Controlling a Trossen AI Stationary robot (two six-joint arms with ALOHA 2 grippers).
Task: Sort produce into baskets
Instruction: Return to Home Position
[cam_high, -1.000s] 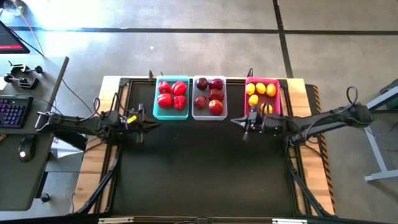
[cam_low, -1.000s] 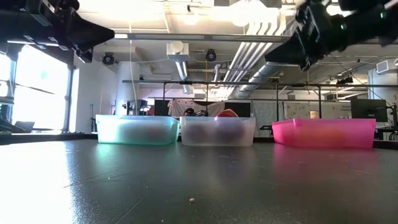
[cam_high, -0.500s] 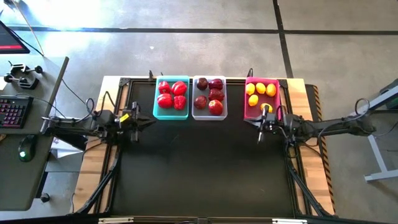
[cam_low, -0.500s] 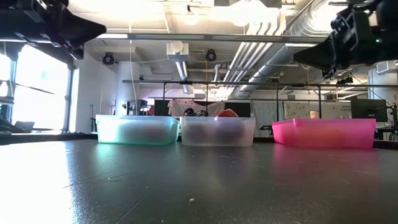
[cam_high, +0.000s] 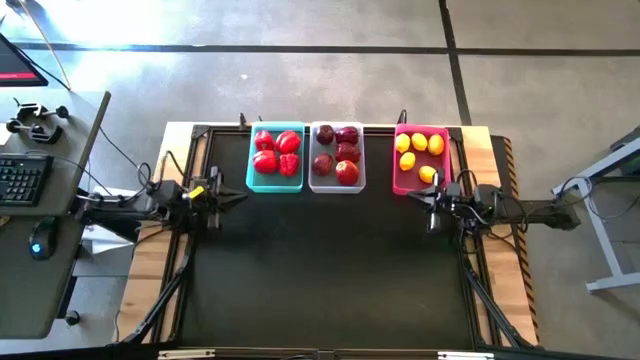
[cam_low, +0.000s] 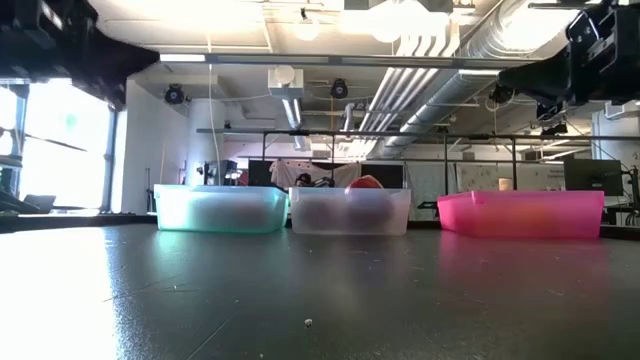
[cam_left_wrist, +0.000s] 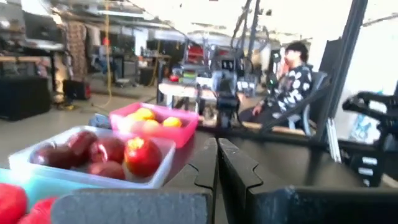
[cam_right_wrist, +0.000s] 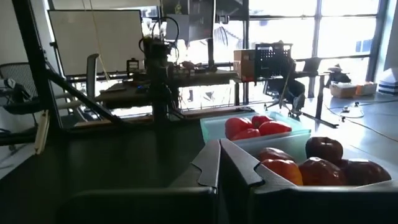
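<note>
Hanging empty, left claw (cam_left_wrist: 217, 146) and right claw (cam_right_wrist: 219, 146) pressed closed.

Viewed first from high overhead, straight down, far enough off to hold the whole matte black table top (cam_high: 330, 260) and the floor around it. Next from table height at the near edge, level toward the far row: teal rectangular plastic bin (cam_low: 220, 208) left, translucent white rectangular plastic bin (cam_low: 350, 211) middle, pink rectangular plastic bin (cam_low: 522, 214) right, room beyond. From the left wrist, low and close, facing right along that row; from the right wrist, facing left. Shared by all four: the teal and white bins.
</note>
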